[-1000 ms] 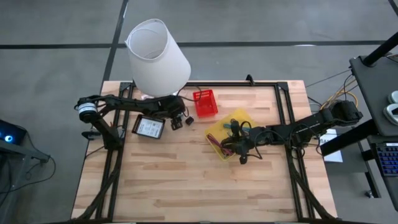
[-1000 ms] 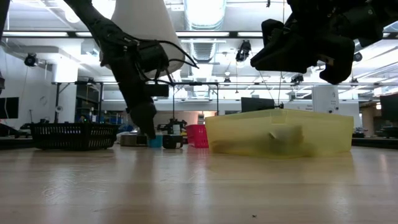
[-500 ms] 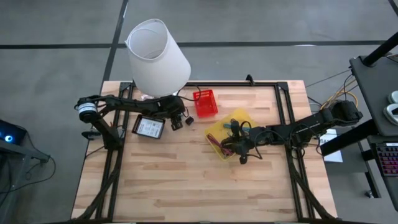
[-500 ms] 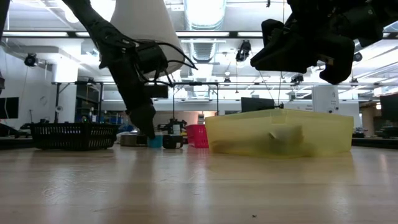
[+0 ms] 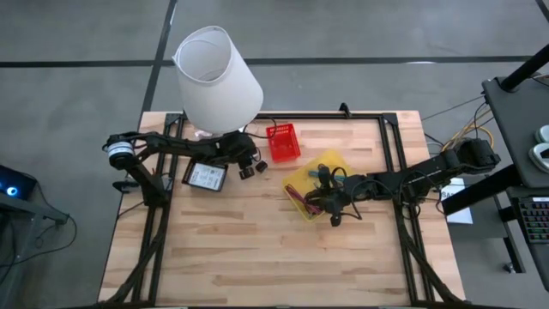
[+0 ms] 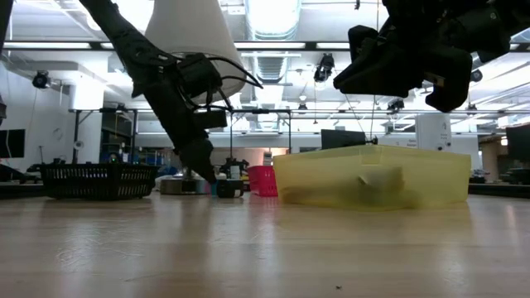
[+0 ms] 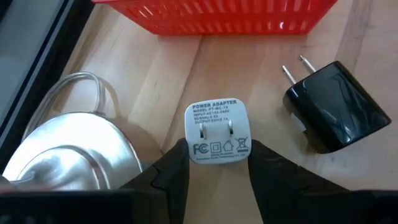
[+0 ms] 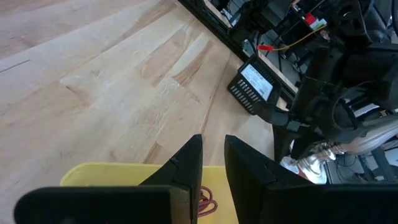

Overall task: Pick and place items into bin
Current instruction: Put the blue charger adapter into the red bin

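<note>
A white power adapter (image 7: 217, 127) lies on the wood table, label and prongs facing up, beside the lamp's metal base (image 7: 68, 149). My left gripper (image 7: 219, 149) is closing on it, slanting down under the big white lamp (image 5: 217, 81). A black plug adapter (image 7: 333, 112) lies just beside it. The yellow bin (image 5: 339, 163) holds coloured ties (image 5: 300, 202). My right gripper (image 8: 211, 146) hangs over the bin (image 6: 373, 178), its fingers a narrow gap apart with nothing between them. My left gripper has the white adapter's two opposite sides (image 7: 188, 148) between its two fingers (image 7: 171, 171), near the adapter's end closest to the wrist. The fingers slant down from the table's left. The adapter lies flat on the table.
A red basket (image 5: 283, 143) stands just beyond the adapters. A black box with a white label (image 5: 206, 176) lies on the table at the left, near the lamp. A dark frame (image 5: 390, 154) runs around the work area. The near half of the table is bare wood (image 5: 257, 249).
My left gripper has tipped at the wrist to a shallower slant, and its fingertips have swung a little toward the table's right, toward the red basket. My right gripper has stayed still over the bin.
</note>
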Action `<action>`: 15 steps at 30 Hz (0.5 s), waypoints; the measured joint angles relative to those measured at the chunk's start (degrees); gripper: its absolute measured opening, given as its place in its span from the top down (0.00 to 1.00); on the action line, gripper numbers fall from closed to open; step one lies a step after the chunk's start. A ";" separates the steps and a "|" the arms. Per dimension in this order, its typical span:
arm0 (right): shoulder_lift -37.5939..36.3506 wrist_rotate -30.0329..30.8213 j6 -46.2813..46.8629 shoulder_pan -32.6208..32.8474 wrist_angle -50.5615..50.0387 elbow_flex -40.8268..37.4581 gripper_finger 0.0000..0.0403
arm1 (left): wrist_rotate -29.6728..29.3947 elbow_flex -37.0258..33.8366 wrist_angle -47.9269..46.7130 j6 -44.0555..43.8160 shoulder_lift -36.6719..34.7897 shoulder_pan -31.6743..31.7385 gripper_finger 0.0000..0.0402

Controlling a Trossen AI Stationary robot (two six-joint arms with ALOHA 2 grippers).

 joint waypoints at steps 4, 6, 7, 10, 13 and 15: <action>0.00 0.00 0.00 0.02 0.00 0.00 0.86 | -0.01 0.00 0.01 0.00 0.00 0.00 0.69; 0.00 0.00 0.00 0.00 0.00 0.00 0.86 | -0.03 0.00 0.05 0.05 0.00 0.00 0.70; 0.00 0.00 0.00 0.00 0.00 0.00 0.86 | -0.03 0.02 0.05 0.05 0.00 0.00 0.70; 0.00 0.00 0.00 0.01 0.00 0.00 0.86 | -0.05 0.10 0.04 0.12 0.00 0.00 0.70; 0.00 0.00 0.00 0.00 0.00 0.00 0.86 | -0.62 0.11 0.00 1.26 -0.11 0.00 0.70; 0.00 0.00 0.00 0.00 -0.02 0.00 0.86 | -0.64 0.11 0.09 1.30 -0.61 0.00 0.70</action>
